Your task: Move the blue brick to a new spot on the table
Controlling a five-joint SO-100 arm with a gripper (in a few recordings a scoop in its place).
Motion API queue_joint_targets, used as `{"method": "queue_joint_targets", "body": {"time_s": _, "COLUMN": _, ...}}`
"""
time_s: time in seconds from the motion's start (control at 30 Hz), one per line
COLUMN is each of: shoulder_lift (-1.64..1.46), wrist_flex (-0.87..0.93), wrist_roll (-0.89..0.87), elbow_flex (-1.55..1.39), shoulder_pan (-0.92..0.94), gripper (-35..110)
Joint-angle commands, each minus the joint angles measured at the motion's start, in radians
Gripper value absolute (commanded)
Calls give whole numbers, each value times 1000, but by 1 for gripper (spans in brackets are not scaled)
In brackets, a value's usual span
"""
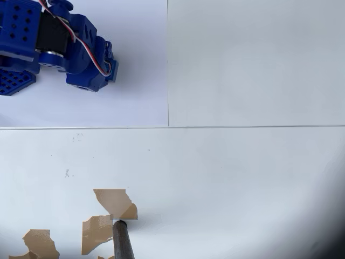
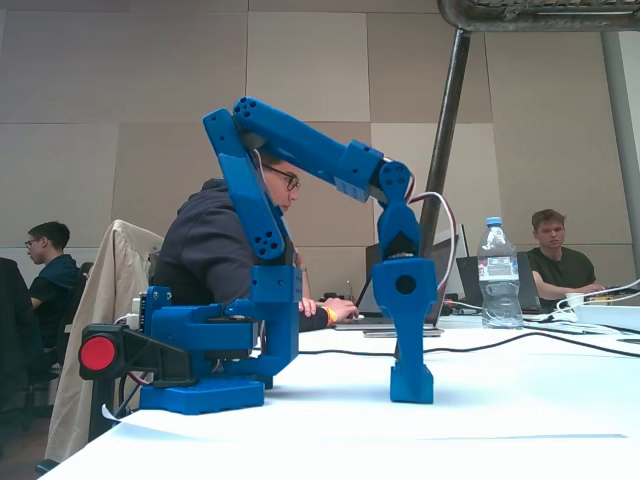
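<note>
Hand tip down on white table; cannot tell whether fingers apart or together.

A wall of large beige-grey panels is running behind the scene in the fixed view, evenly lit by soft light. Three people are sitting in front of it: one at the far left, one in a dark hoodie and glasses working at a laptop, and one at the right behind another laptop, with a clear water bottle standing nearby and a pale jacket hanging over a chair. A dark metal pole is leaning up toward a frame at the top edge, and black cables are trailing across the far surface.
</note>
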State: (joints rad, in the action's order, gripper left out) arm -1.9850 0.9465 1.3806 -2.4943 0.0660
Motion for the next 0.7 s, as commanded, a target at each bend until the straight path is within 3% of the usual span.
{"method": "queue_joint_targets", "body": {"time_s": 0.0, "shoulder_lift": 112, "wrist_flex": 72, "wrist_roll": -43, "elbow_flex": 321, "shoulder_pan": -14, "gripper": 8}}
{"method": "queue_joint_targets", "body": {"time_s": 0.5, "shoulder_lift": 839, "wrist_flex": 483, "wrist_roll": -181, "elbow_flex": 1517, "shoulder_pan": -92, "gripper": 7}}
{"method": "queue_joint_targets", "body": {"time_s": 0.67, "shoulder_lift": 1180, "wrist_flex": 676, "wrist_roll": -206, "elbow_flex": 2088, "shoulder_pan": -112, "gripper": 7}}
